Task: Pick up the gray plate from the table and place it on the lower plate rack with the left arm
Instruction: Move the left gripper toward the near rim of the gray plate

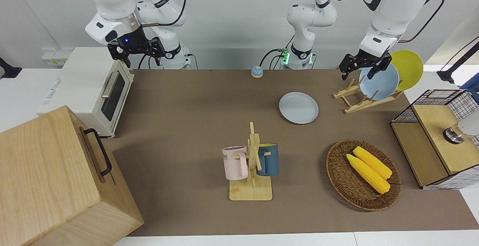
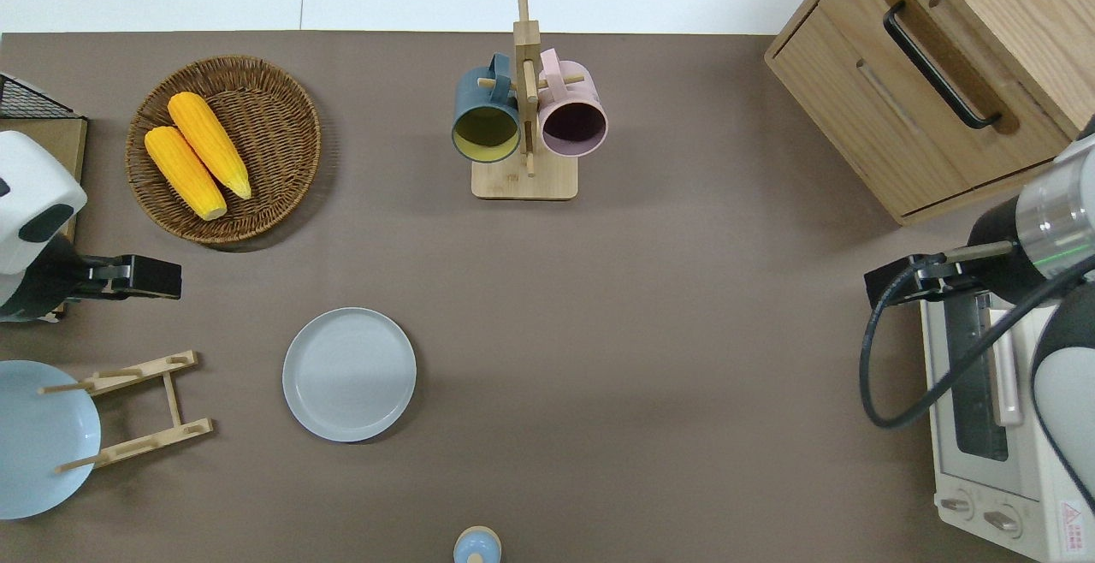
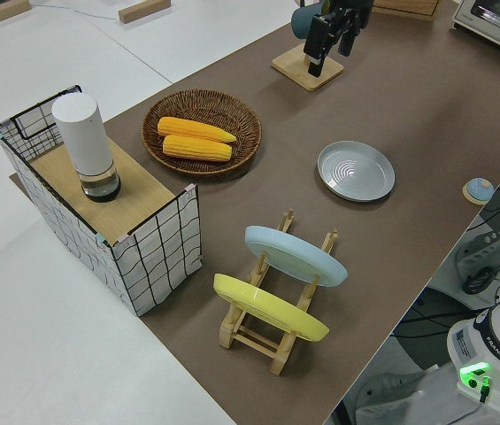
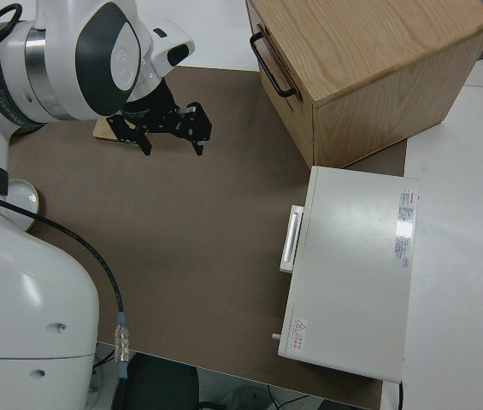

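Note:
The gray plate (image 1: 298,107) lies flat on the brown mat, beside the lower plate rack (image 1: 368,102); it also shows in the overhead view (image 2: 349,374) and the left side view (image 3: 356,171). The rack (image 2: 101,384) holds a light-blue plate (image 1: 380,81) and a yellow plate (image 1: 409,68) on edge; its slots nearest the gray plate are bare. My left gripper (image 1: 357,74) (image 2: 141,278) is open and empty, up in the air over the mat between the wicker basket and the rack. The right arm is parked, its gripper (image 4: 173,147) open.
A mug stand (image 1: 252,171) with a pink and a dark blue mug stands mid-table. A wicker basket (image 1: 338,171) holds two corn cobs. A wire crate (image 1: 430,115), a toaster oven (image 1: 93,89), a wooden drawer box (image 1: 52,178) and a small blue bell (image 1: 256,71) line the edges.

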